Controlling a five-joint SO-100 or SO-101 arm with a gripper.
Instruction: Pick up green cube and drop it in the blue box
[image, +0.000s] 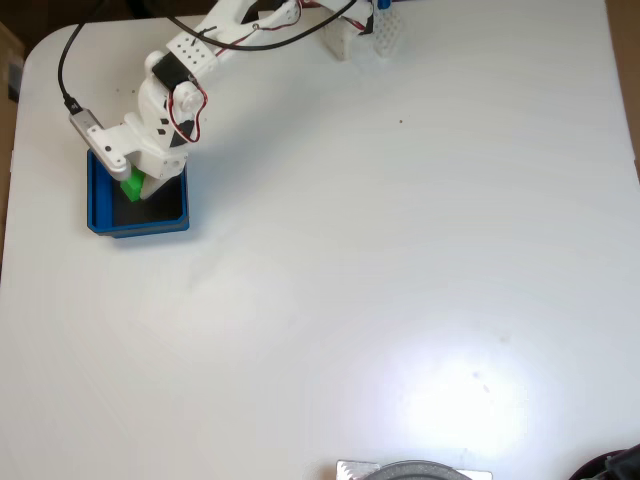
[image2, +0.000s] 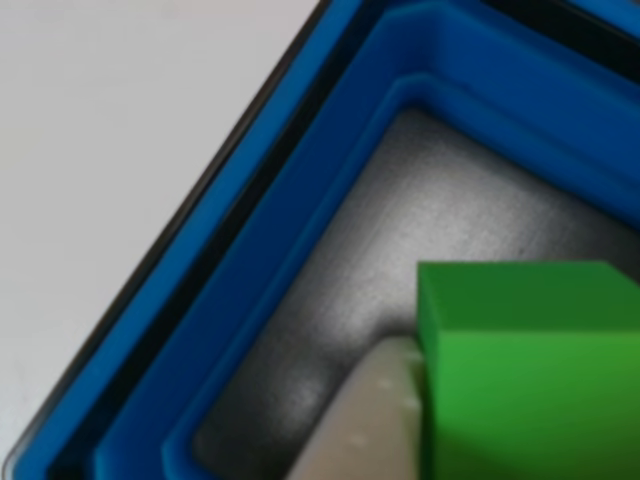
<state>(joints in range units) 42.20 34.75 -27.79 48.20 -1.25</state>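
In the fixed view the blue box (image: 140, 226) sits at the left of the white table, and the white arm reaches down over it. The gripper (image: 136, 190) hangs inside the box's outline, shut on the green cube (image: 130, 186), which peeks out beneath the wrist. In the other view the green cube (image2: 530, 370) fills the lower right, pressed against a white finger (image2: 365, 420). Below it lie the box's dark floor and thick blue wall (image2: 300, 230). The second finger is hidden behind the cube.
The arm's base (image: 350, 35) stands at the table's top edge, and a black cable (image: 66, 70) loops to the wrist camera. A grey round object (image: 415, 470) pokes in at the bottom edge. The table's left edge runs close to the box.
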